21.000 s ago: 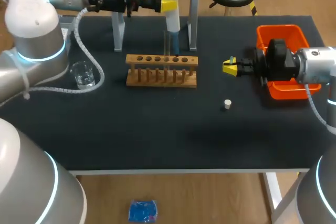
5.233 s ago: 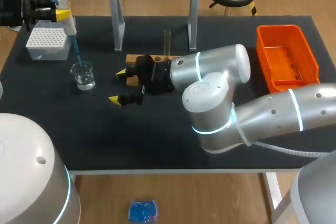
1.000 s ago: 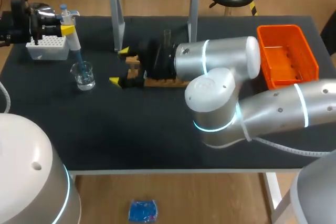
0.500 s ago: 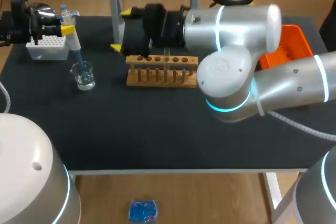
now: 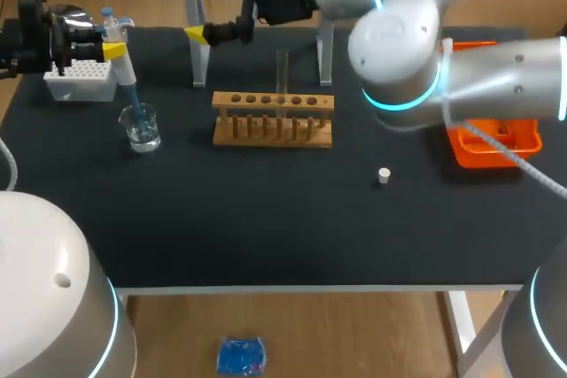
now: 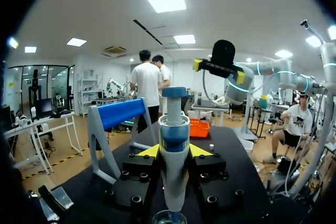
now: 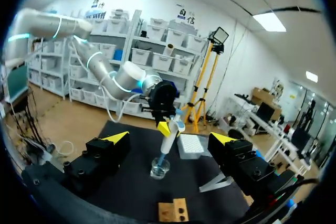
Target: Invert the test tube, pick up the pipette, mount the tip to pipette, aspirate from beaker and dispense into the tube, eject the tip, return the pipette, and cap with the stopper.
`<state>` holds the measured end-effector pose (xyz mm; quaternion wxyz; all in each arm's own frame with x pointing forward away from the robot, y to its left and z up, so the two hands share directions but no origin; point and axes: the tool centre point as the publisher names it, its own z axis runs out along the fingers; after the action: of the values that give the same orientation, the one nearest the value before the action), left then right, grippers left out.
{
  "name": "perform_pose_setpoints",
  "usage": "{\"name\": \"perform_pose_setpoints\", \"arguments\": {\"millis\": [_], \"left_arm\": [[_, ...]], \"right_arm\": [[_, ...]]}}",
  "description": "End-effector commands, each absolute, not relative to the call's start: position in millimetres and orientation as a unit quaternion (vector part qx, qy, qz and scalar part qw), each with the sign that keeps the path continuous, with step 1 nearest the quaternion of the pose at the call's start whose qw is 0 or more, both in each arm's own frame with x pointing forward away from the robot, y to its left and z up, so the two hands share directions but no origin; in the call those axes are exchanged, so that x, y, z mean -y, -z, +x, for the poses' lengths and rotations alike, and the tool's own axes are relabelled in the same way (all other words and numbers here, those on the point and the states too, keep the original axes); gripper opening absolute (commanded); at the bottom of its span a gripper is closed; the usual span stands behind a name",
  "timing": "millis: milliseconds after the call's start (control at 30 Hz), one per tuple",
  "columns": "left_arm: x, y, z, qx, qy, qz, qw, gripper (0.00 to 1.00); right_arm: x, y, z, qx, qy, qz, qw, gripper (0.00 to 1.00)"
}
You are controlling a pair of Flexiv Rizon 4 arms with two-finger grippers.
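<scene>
Seemingly midway, the left gripper [image 5: 115,40] clasps the pipette [image 5: 121,66], tip dipped in the beaker [image 5: 142,127] at middle left, the right gripper [image 5: 202,3] hangs open at top centre, and dispensing into the upright tube [image 5: 283,73], ejecting, returning and capping remain.

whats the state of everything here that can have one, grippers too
left gripper, shut on the pipette
pipette, upright, tip mounted and dipped into the beaker
beaker, upright on the table
right gripper, open, empty, up over the table's far side
test tube, upright in the rack, uncapped
stopper, loose on the table, apart from the tube
</scene>
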<state>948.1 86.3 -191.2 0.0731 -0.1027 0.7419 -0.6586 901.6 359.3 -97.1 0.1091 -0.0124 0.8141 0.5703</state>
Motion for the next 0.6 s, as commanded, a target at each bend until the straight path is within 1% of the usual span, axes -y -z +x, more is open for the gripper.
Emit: {"name": "perform_pose_setpoints", "arguments": {"millis": [33, 133, 600], "left_arm": [[-87.4, 191.7, 949.1, -0.741, 0.659, -0.101, 0.072, 0.0], [-87.4, 191.7, 949.1, -0.741, 0.659, -0.101, 0.072, 0.0], [-87.4, 191.7, 949.1, -0.741, 0.659, -0.101, 0.072, 0.0]], "right_arm": [[-384.3, 96.4, 916.0, -0.863, -0.503, -0.014, 0.047, 1.0], [-394.6, 96.2, 919.5, -0.861, -0.505, -0.003, 0.05, 1.0], [-394.6, 96.2, 919.5, -0.861, -0.505, -0.003, 0.05, 1.0]]}}
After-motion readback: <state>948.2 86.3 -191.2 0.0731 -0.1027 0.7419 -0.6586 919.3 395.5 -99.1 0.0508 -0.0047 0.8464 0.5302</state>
